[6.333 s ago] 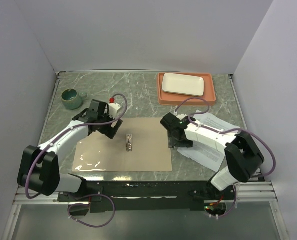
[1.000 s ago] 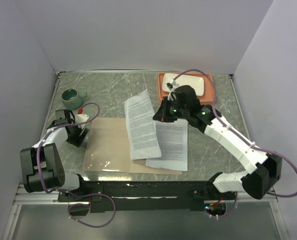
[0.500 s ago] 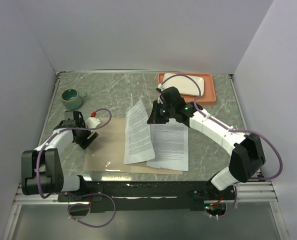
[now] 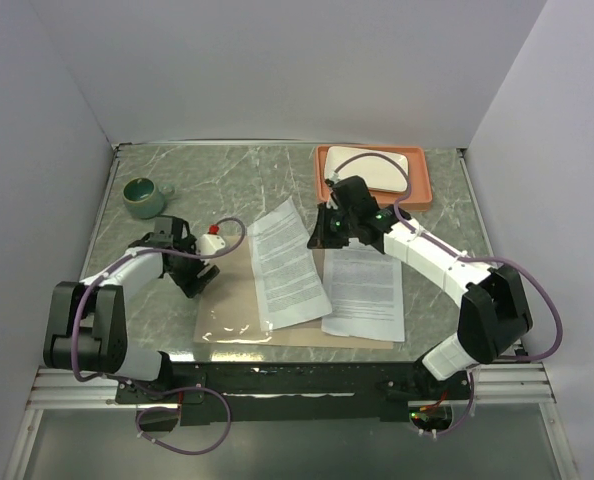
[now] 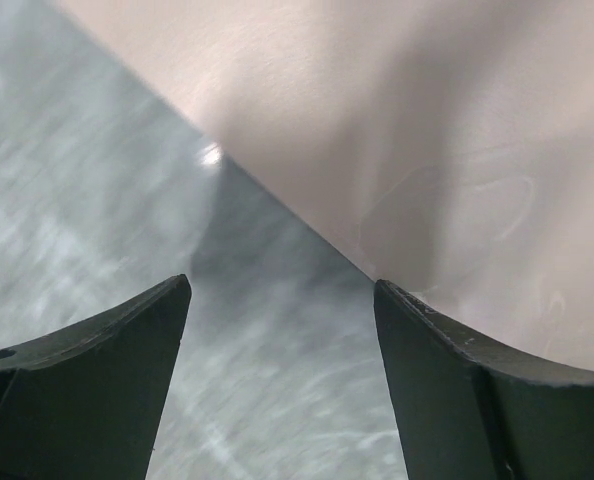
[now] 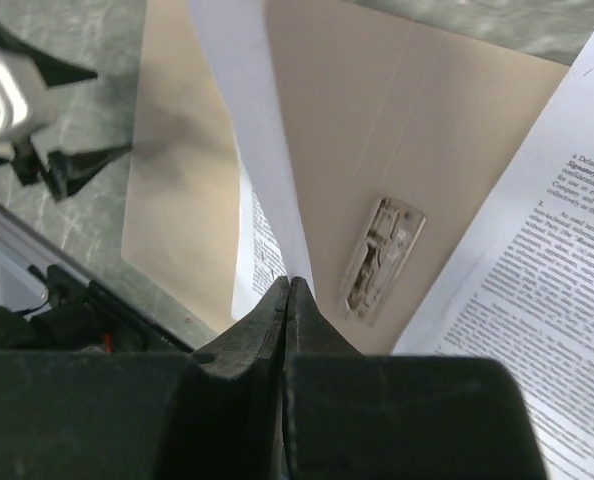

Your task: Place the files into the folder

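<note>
The tan folder point(image 4: 227, 305) lies open on the table, its metal clip point(image 6: 382, 258) showing in the right wrist view. My right gripper point(image 4: 322, 230) is shut on the right edge of one printed file point(image 4: 287, 262), which slopes down across the folder; the pinched edge point(image 6: 239, 120) rises from the shut jaws of that gripper point(image 6: 290, 282). A second file point(image 4: 365, 292) lies flat, half on the folder's right side. My left gripper point(image 4: 199, 283) is open and low at the folder's left edge point(image 5: 427, 130), nothing between the jaws of that gripper point(image 5: 282, 290).
A salmon tray point(image 4: 422, 190) with a white plate point(image 4: 377, 165) stands at the back right, just behind my right arm. A green cup point(image 4: 142, 197) sits at the back left. White walls close in the table on three sides.
My left gripper has moved right along the folder's left edge. The folder and the flat file have slid right. The right gripper swung left, then back right, still holding its file.
</note>
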`<state>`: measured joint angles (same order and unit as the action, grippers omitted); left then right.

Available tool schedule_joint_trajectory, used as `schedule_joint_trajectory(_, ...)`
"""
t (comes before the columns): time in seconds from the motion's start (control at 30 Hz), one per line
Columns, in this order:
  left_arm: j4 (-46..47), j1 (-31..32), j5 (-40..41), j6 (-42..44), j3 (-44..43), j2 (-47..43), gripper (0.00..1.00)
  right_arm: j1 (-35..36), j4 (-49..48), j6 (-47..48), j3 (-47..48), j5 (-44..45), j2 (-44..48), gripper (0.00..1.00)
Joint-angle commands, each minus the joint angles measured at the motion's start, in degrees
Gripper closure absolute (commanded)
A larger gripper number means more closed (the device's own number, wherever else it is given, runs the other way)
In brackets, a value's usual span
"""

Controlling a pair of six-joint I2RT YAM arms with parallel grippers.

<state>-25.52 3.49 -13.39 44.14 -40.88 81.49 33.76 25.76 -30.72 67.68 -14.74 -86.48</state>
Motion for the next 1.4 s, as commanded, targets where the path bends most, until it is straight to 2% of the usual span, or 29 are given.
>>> schedule_joint_trajectory(0.0, -9.5, 4.5, -5.2, -2.5, 2.2, 2.7, 0.19, -1.6, -2.0, 1.6, -0.4, -0.4, 1.6, 1.00)
schedule_joint_trajectory(0.23, -11.7, 5.8, -4.5, -4.8, 0.1, 0.5, 0.19, -1.6, -3.4, -0.4, -1.1, -0.2, 0.3, 1.00)
schedule_joint_trajectory(0.57, -11.7, 5.8, -5.0, -6.3, -0.1, -0.3, 0.20, -1.2, -10.9, -7.1, -7.0, 0.4, 0.2, 1.00)
schedule_joint_trajectory(0.97, -11.5, 5.8, -5.1, -6.3, 1.5, -1.7, 0.21, 2.8, -16.5, -14.7, -11.6, 10.3, -0.5, 1.00)
schedule_joint_trajectory(1.37, -11.4, 5.8, -5.3, -6.4, 2.5, -3.2, 0.21, 4.9, -20.3, -19.4, -10.5, 12.9, -6.4, 1.00)
